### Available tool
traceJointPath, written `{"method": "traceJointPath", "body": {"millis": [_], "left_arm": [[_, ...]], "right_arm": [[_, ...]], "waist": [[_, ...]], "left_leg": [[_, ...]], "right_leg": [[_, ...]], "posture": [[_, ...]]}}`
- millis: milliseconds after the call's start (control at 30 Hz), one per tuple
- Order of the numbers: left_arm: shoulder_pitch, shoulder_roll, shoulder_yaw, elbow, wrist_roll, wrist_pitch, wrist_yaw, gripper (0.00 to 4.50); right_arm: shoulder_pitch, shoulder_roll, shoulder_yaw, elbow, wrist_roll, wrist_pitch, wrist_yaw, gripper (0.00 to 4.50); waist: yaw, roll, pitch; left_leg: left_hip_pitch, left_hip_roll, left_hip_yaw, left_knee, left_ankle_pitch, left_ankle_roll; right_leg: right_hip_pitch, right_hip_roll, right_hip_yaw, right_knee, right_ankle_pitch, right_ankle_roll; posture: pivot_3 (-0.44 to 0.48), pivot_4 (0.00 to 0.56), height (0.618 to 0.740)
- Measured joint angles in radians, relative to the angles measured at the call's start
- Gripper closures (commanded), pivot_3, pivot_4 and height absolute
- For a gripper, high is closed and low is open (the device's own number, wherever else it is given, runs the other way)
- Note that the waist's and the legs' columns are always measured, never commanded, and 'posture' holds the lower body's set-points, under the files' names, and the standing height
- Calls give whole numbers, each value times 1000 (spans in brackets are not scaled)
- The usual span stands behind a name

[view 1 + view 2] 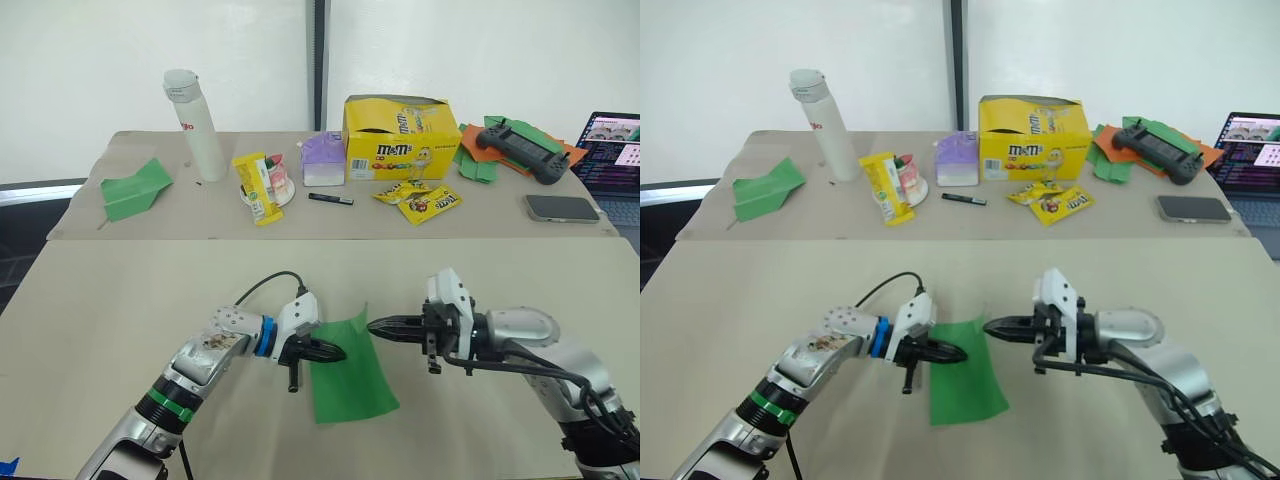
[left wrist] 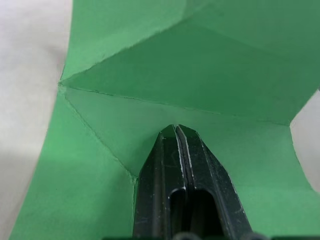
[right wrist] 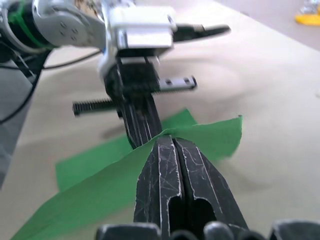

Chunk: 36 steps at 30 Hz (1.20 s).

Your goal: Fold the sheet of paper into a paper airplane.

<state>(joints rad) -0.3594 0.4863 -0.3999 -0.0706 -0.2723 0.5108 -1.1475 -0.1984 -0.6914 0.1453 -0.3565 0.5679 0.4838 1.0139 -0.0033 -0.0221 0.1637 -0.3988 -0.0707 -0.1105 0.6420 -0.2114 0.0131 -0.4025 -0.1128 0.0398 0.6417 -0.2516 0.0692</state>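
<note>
Sheet: the thin bright green sheet of paper [image 1: 350,372] is lying on the near part of the beige tabletop [image 1: 120,300], between the two arms; its near part is resting flat while its far right corner is standing up off the surface.
Creases: in the left wrist view the paper is showing slanting fold lines meeting at a point on one edge, so corner folds appear to be already in it.
Left tool: the left tool [image 1: 335,351] is reaching in from the left with its black fingers drawn together, tips bearing on the sheet's left part; whether they are pinching a layer or only pressing I cannot tell.
Right tool: the right tool [image 1: 378,325] is coming in from the right, fingers closed to a thin line, and it is holding the raised far corner of the sheet.
Step in hand: by my judgement, a mid-fold stage, one flap being lifted over while the other side is being pinned.
Next move: it is probably calling for carrying the lifted flap across to the opposite edge, laying it down square and pressing the crease, with the left tool keeping the sheet from sliding.
Beyond: on the far tabletop a white bottle [image 1: 200,125], a yellow candy box [image 1: 398,140], a black game controller [image 1: 522,148] and a separate green paper plane [image 1: 135,187] are standing well apart from the work.
</note>
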Motion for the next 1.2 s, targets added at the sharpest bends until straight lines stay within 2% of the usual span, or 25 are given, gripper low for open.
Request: {"method": "traceJointPath", "body": {"millis": [767, 1000, 1200], "left_arm": [[26, 6, 12, -36, -6, 19, 37, 4500], [39, 86, 43, -53, -32, 24, 6, 4500], [19, 162, 163, -53, -118, 111, -23, 4500]], "right_arm": [[-32, 98, 191, 45, -248, 29, -110, 4490], [-33, 92, 199, 64, -282, 29, -101, 4490], [-35, 90, 205, 68, -306, 29, -90, 4490]], "waist": [[-7, 0, 0], [-13, 0, 0], [-11, 0, 0]], "left_leg": [[1, 0, 0, 0, 0, 0], [2, 1, 0, 0, 0, 0], [1, 0, 0, 1, 0, 0]], "right_leg": [[-1, 0, 0, 3, 0, 0], [-1, 1, 0, 4, 0, 0], [-2, 1, 0, 4, 0, 0]], "posture": [[0, 150, 740], [0, 150, 740], [0, 150, 740]]}}
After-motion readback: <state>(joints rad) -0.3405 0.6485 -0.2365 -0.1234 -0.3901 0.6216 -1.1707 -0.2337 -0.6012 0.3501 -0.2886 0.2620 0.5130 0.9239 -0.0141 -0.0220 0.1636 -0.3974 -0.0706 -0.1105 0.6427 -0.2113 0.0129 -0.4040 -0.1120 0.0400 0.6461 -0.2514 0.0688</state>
